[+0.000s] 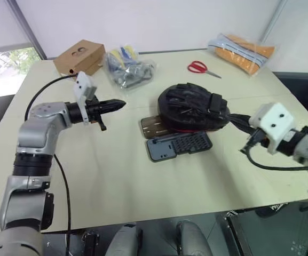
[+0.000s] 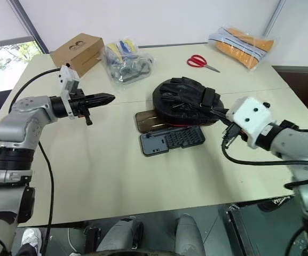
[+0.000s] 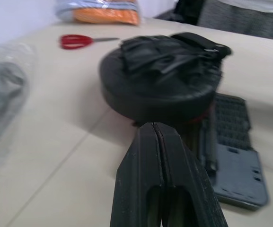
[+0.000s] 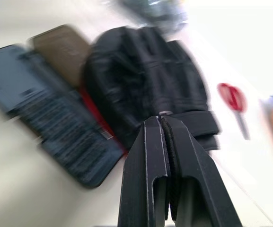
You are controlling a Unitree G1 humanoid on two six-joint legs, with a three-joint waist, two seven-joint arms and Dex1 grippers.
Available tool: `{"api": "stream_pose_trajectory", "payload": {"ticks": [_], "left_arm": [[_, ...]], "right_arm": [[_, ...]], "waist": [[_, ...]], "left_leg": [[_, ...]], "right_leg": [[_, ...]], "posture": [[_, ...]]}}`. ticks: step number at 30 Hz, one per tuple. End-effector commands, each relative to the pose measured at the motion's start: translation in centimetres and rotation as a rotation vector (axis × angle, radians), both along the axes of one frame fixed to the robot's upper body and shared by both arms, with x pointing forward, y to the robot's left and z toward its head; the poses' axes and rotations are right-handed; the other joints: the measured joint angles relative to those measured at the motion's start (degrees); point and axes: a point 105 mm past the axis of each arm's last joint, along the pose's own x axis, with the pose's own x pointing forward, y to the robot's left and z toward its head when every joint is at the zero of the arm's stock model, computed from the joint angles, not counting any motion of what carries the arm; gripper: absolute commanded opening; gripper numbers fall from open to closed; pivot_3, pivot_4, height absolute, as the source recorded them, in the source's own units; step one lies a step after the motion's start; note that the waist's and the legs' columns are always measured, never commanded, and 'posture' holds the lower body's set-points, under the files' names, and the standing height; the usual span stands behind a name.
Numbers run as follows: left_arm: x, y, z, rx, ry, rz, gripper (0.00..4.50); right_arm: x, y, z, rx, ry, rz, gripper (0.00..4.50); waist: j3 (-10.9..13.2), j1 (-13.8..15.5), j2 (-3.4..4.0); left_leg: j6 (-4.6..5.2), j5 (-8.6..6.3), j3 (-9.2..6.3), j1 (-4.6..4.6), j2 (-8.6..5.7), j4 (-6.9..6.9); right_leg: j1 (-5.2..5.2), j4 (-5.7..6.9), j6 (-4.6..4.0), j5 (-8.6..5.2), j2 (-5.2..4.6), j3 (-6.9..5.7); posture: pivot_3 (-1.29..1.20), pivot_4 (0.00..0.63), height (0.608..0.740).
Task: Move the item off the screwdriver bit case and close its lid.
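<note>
The item, a large black padded mitt (image 1: pixel 191 108) with straps and a red rim, lies on the open screwdriver bit case. It covers much of the smoky-brown lid (image 1: pixel 152 127) and the hinge side of the dark grey tray (image 1: pixel 178 145), whose rows of bits show in front. My right gripper (image 1: pixel 231 118) is shut, its tips in the air above and short of the mitt's wrist strap (image 4: pixel 193 124) with nothing seen between the fingers. Well to the left of the mitt, my left gripper (image 1: pixel 120 104) hovers above the table, shut and pointing toward the mitt (image 3: pixel 160 80).
At the back of the table stand a cardboard box (image 1: pixel 80 57), a clear bag of parts (image 1: pixel 128 70), red-handled scissors (image 1: pixel 199 67) and a plastic bag with orange contents (image 1: pixel 242 52). Bare tabletop (image 1: pixel 116 170) lies in front of the case, down to the near edge.
</note>
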Motion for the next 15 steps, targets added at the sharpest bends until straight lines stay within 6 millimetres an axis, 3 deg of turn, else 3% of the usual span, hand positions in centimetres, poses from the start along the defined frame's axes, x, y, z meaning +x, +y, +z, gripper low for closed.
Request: {"api": "stream_pose_trajectory", "payload": {"ticks": [1,15], "left_arm": [[-0.56,-0.38,1.52,-0.001,-0.042,-0.053,0.00],[-0.78,-0.93,1.34,-0.033,-0.034,-0.038,0.00]], "right_arm": [[-0.54,0.54,1.67,-0.014,-0.034,0.052,0.06],[0.17,0.65,1.95,-0.011,-0.058,0.046,0.06]], "waist": [[0.0,0.0,-0.04],[0.0,0.3,-0.05]], "left_leg": [[0.00,0.00,0.00,0.00,0.00,0.00],[-0.01,0.00,-0.02,-0.03,0.02,0.05]], "right_leg": [[0.00,0.00,0.00,0.00,0.00,0.00],[0.00,0.00,0.00,0.00,-0.01,0.00]], "posture": [[0.00,0.150,0.740],[0.00,0.150,0.740]]}}
